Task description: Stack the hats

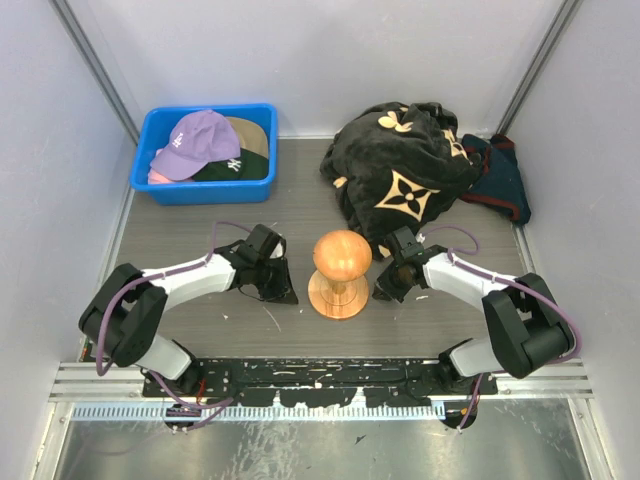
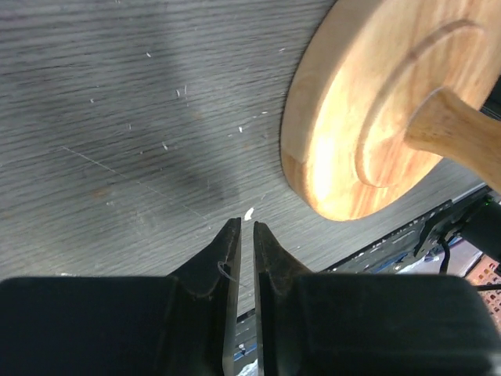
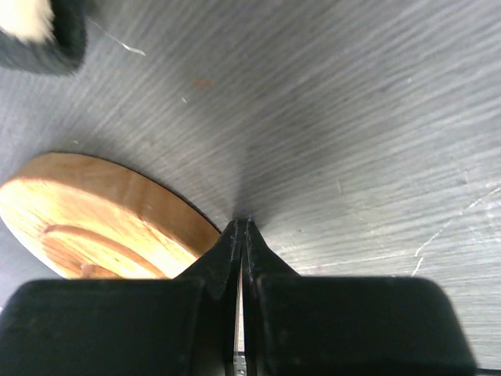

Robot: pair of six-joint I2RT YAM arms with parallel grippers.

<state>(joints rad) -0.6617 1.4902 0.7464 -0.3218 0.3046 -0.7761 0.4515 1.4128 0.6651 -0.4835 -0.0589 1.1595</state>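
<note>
Starting on the left: the blue bin (image 1: pixel 200 190) sits at ten o'clock from the wooden stand (image 1: pixel 340 262), and every hat is in it. The lavender cap (image 1: pixel 200 140) is on top, the tan cap (image 1: pixel 250 130) behind it, the dark green cap (image 1: pixel 235 168) under its brim, and a sliver of the pink cap (image 1: pixel 158 176) shows at the bin's near left corner.

Your left pincer (image 2: pixel 245 229) hangs low over the surface (image 1: pixel 200 235) at nine o'clock of the stand. It is open only a sliver, with nothing in it. Across at three o'clock, your right pincer (image 3: pixel 241 227) has its fingers pressed flat together, also empty. The black cloth (image 1: pixel 400 160) is heaped at one o'clock, out of play.

By my read, no hat is out yet, so you are at the opening reach. The left arm is nearer. Spread that pincer wide, swing to eleven o'clock and take the lavender cap by its crown. The stand looks like the place to stack.

The count: four caps, one bin, one stand, two cloths, two pincers.
</note>
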